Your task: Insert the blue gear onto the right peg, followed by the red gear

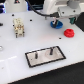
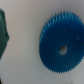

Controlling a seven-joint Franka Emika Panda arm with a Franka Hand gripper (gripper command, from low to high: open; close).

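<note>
The blue gear (image 1: 56, 23) lies flat on the white table at the back of the exterior view's right. It fills much of the wrist view (image 2: 61, 44), teeth and centre hole showing. My gripper (image 1: 56, 19) hangs just above it, open and holding nothing. One dark finger (image 2: 4, 35) shows beside the gear, apart from it. The red gear (image 1: 68, 33) lies on the table a little nearer and further right. The grey plate (image 1: 31, 58) sits near the front, with the right peg (image 1: 50, 50) and its matching peg (image 1: 37, 56) both bare.
A small beige block-like object (image 1: 19, 27) stands on the table at the exterior view's left. The white arm body (image 1: 52, 6) rises at the back right. The table's front edge (image 1: 60, 70) runs just past the plate.
</note>
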